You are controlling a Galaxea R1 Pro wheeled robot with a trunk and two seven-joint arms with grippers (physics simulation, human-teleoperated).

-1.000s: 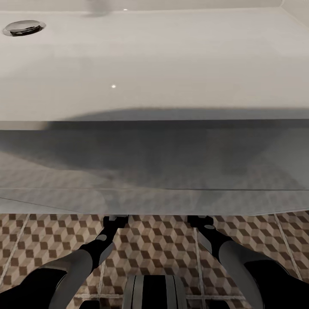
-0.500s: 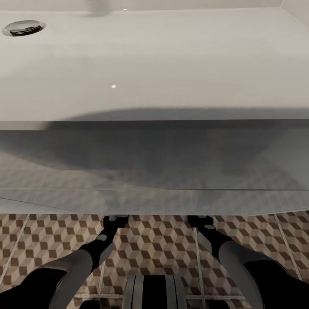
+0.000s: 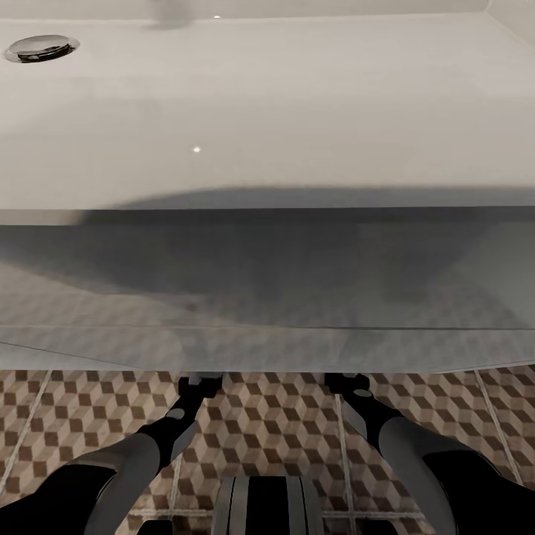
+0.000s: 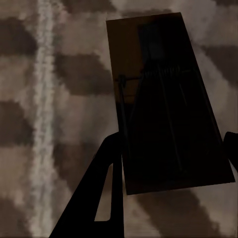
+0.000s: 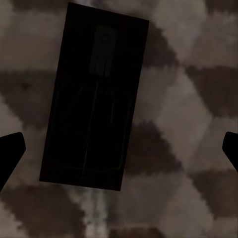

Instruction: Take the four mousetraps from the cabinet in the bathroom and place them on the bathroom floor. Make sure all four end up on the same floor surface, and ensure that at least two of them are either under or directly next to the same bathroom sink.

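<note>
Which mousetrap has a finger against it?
The mousetrap in the left wrist view: a left gripper finger touches its edge. The right wrist view's mousetrap lies clear between open fingers.

I find nothing to read here: no lettering, label, brand or number on the mousetrap (image 4: 168,109) under my left arm, on the one (image 5: 91,99) under my right (both dark and blurred), or on the sink (image 3: 267,111).

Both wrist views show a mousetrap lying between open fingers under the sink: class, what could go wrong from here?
1. The left gripper has one finger close beside its mousetrap; withdrawing might drag it.
2. The sink hides both grippers from the head view, so withdrawal goes half blind.
</note>
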